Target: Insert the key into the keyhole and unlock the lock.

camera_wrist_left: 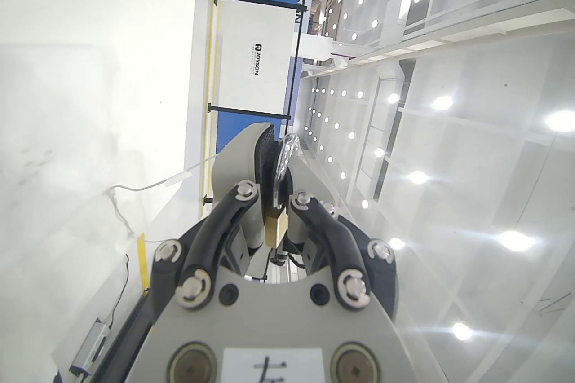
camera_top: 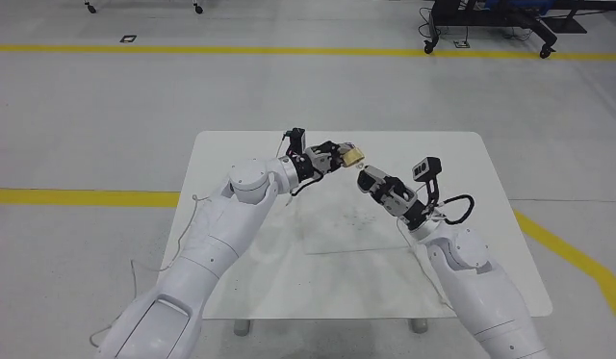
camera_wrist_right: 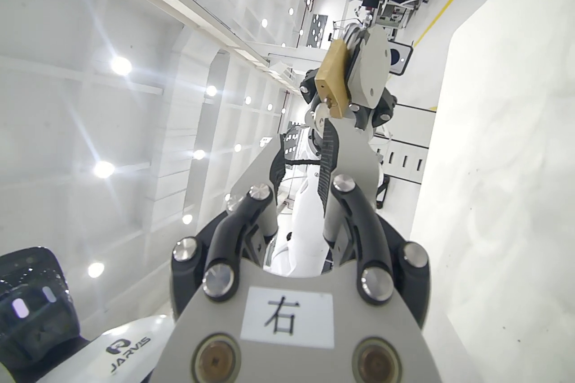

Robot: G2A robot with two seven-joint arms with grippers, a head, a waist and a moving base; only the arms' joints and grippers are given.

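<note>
**A:** Start at the robot's own edge of the white table (camera_top: 318,282), call that six o'clock. What comes first?

**B:** The right gripper (camera_top: 368,177), raised over the middle of the tabletop. Its two fingers (camera_wrist_right: 350,151) stand apart, with a plain gap between the ribbed pads.

**A:** And the lock?

**B:** Just beyond, at about eleven o'clock from that gripper. The brass lock (camera_top: 353,154) is held clear of the tabletop, clamped tight in the left gripper (camera_top: 337,156), whose arm comes in from about eight o'clock. Seen from the left wrist, the fingers close on the silver shackle and the brass body sits outside the pads.

**A:** Which way does its bottom end face?

**B:** Toward the right gripper. The tip of one right finger is very near that end. A small round silver piece (camera_wrist_right: 320,116) sits right beside it, but I cannot tell whether that is the key.

**A:** And farther off?

**B:** Past the table's twelve o'clock edge a yellow floor line (camera_top: 289,49) runs across the hall. Beyond it, at about one o'clock, stands a dark wheeled frame (camera_top: 491,17).
</note>
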